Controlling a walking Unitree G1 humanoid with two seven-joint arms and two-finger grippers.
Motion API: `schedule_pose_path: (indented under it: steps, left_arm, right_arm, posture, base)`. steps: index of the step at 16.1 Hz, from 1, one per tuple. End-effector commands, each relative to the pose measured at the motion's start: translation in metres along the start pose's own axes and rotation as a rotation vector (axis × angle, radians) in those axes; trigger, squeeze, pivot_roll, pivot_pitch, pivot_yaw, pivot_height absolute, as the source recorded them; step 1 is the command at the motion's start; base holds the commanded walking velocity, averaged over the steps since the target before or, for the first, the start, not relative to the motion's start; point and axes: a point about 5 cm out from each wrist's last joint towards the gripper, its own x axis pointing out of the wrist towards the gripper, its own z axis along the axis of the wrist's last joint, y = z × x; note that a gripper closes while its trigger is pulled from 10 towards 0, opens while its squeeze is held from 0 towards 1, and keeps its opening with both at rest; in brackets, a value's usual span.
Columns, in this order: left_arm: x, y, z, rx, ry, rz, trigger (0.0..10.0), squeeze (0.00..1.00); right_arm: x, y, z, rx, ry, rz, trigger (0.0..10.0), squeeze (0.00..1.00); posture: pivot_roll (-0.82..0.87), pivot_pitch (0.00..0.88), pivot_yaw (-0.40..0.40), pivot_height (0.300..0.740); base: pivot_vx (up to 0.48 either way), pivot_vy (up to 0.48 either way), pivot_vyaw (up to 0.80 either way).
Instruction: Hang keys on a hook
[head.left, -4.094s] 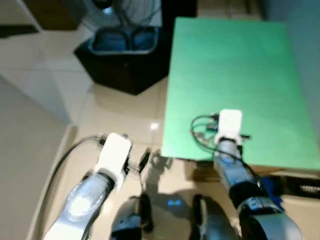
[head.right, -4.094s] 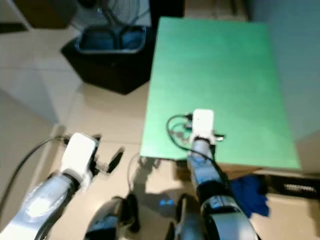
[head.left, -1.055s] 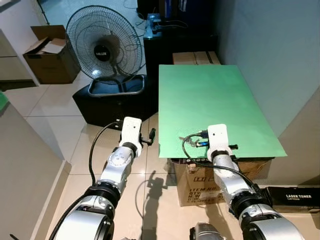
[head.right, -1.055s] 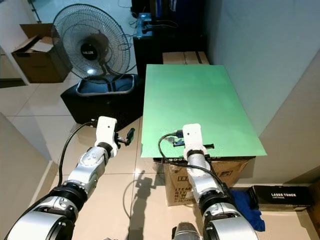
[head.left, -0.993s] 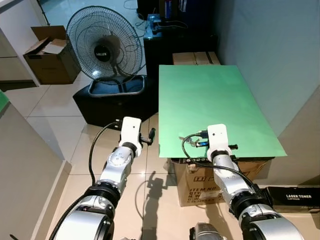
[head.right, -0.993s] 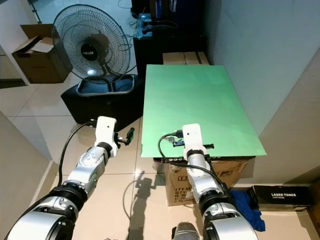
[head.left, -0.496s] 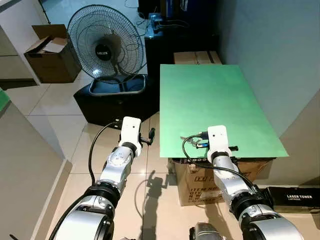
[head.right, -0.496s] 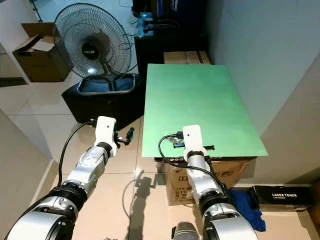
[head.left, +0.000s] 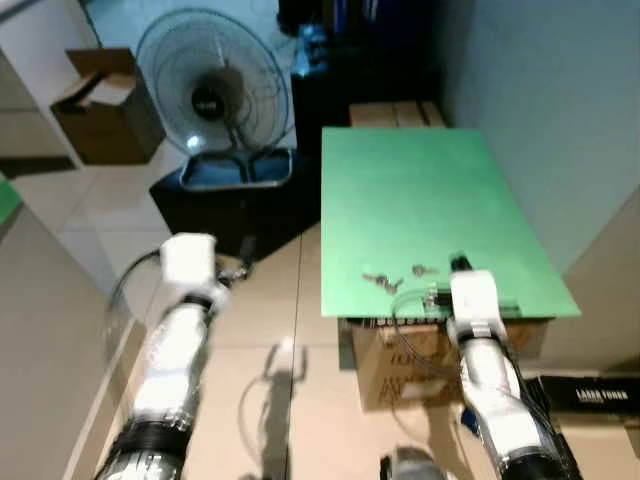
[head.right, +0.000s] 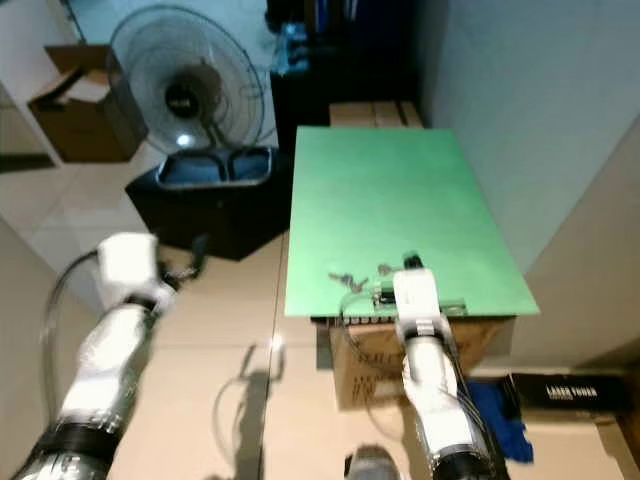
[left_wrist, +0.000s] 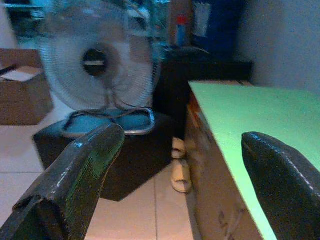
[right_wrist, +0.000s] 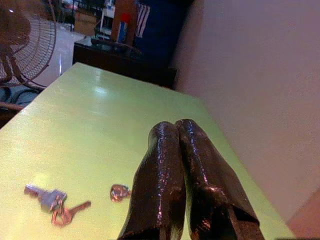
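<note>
A bunch of keys (head.left: 380, 283) with a small blue-grey fob lies on the green tabletop (head.left: 420, 190) near its front edge. A separate small key piece (head.left: 420, 270) lies just to its right. In the right wrist view the bunch (right_wrist: 54, 202) and the small piece (right_wrist: 119, 192) sit to one side of the fingers. My right gripper (head.left: 458, 264) hovers just right of them, shut with nothing in it (right_wrist: 176, 131). My left gripper (head.left: 243, 250) is open (left_wrist: 181, 134) over the floor, left of the table.
A standing fan (head.left: 212, 95) on a black base (head.left: 235, 195) is at the back left. A cardboard box (head.left: 400, 350) sits under the table, another (head.left: 100, 105) at far left. A grey wall (head.left: 560, 120) borders the table's right side. A black carton (head.left: 590, 395) lies on the floor.
My right arm has shifted to the right, leaving the keys in the open on the table. My left arm has swung left, away from the table edge. The picture is blurred.
</note>
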Motion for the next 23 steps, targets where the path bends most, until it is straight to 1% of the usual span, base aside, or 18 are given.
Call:
schedule_pose_path:
  steps: [1,2,3,4,7,9,11,14,17,22,23]
  left_arm:
    - [-0.01,0.005,0.007,-0.001,-0.033,0.019,10.0,0.0]
    - [-0.016,0.006,0.011,0.012,-0.043,0.027,10.0,0.0]
    - [-0.011,0.003,0.021,0.033,-0.072,0.007,10.0,0.0]
    - [-0.007,0.002,0.024,0.028,-0.077,0.004,10.0,0.0]
    - [-0.01,-0.001,0.025,0.022,-0.058,-0.003,10.0,0.0]
    - [-0.007,-0.008,0.025,0.045,-0.043,-0.021,10.0,0.0]
    - [-0.004,-0.014,0.023,0.061,-0.006,-0.061,10.0,0.0]
    - [-0.003,-0.015,0.02,0.069,0.023,-0.065,10.0,0.0]
    - [0.002,-0.018,0.019,0.116,0.051,-0.08,10.0,0.0]
    - [0.003,-0.022,0.016,0.132,0.076,-0.092,10.0,0.0]
    - [0.003,-0.023,0.013,0.137,0.094,-0.099,10.0,0.0]
  right_arm:
    - [0.0,-0.002,0.026,-0.033,-0.138,0.001,10.0,0.0]
    - [-0.001,-0.007,0.038,-0.05,-0.192,-0.002,10.0,0.0]
    - [0.002,-0.01,0.045,-0.056,-0.216,-0.002,10.0,0.0]
    - [0.004,-0.012,0.043,-0.056,-0.207,0.0,10.0,0.0]
    - [0.0,-0.01,0.04,-0.049,-0.164,0.005,10.0,0.0]
    - [0.002,-0.011,0.04,-0.045,-0.146,0.001,10.0,0.0]
    - [0.005,-0.007,0.04,-0.034,-0.134,0.021,10.0,0.0]
    - [0.005,-0.004,0.038,-0.023,-0.111,0.03,10.0,0.0]
    - [0.007,-0.002,0.038,-0.026,-0.104,0.045,10.0,0.0]
    - [0.006,0.0,0.036,-0.026,-0.09,0.053,10.0,0.0]
    - [0.005,0.001,0.036,-0.029,-0.087,0.054,10.0,0.0]
  posture:
    - [-0.25,0.0,0.111,0.713]
    - [-0.26,0.0,0.112,0.713]
    - [-0.26,0.0,0.111,0.713]
    - [-0.26,0.0,0.112,0.713]
    - [-0.27,0.0,0.117,0.713]
    - [-0.27,0.0,0.12,0.713]
    - [-0.26,0.0,0.127,0.713]
    - [-0.26,0.0,0.129,0.713]
    - [-0.26,0.0,0.135,0.713]
    - [-0.26,0.0,0.136,0.713]
    - [-0.26,0.0,0.136,0.713]
  base:
    - [0.0,0.0,0.0]
    - [0.0,0.0,0.0]
    - [0.0,0.0,0.0]
    - [0.0,0.0,0.0]
    - [0.0,0.0,0.0]
    - [0.0,0.0,0.0]
    - [0.0,0.0,0.0]
    - [0.0,0.0,0.0]
    - [0.0,-0.48,0.0]
    - [0.0,-0.48,0.0]
    - [0.0,-0.469,0.0]
